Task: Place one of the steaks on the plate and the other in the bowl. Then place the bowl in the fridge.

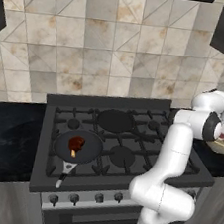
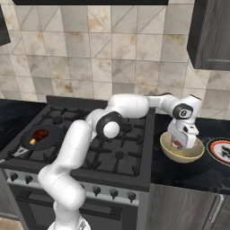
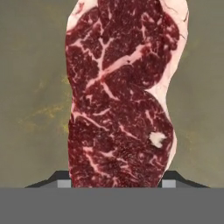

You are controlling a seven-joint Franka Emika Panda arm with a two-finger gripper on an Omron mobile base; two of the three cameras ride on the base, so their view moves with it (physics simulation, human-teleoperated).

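Observation:
A pinkish-red marbled steak (image 3: 118, 96) hangs between my fingertips, and my gripper (image 3: 116, 183) is shut on it. In the right base view my gripper (image 2: 179, 143) reaches down into the tan-yellow bowl (image 2: 182, 157) on the dark counter right of the stove, the steak (image 2: 176, 143) a red spot inside it. The bowl's tan floor lies behind the meat in the hand view. Just right of the bowl lies the plate (image 2: 220, 150) with its reddish patterned rim. The dark reddish-brown steak (image 1: 76, 143) (image 2: 40, 134) rests in a black frying pan (image 1: 91, 151) on the stove's front left burner.
The gas stove (image 1: 123, 158) has raised grates and a row of knobs along its front. Dark counters flank it on both sides. A tiled wall stands behind, and a dark cabinet (image 2: 211, 36) hangs over the bowl's side. My arm arches across the stove's right half.

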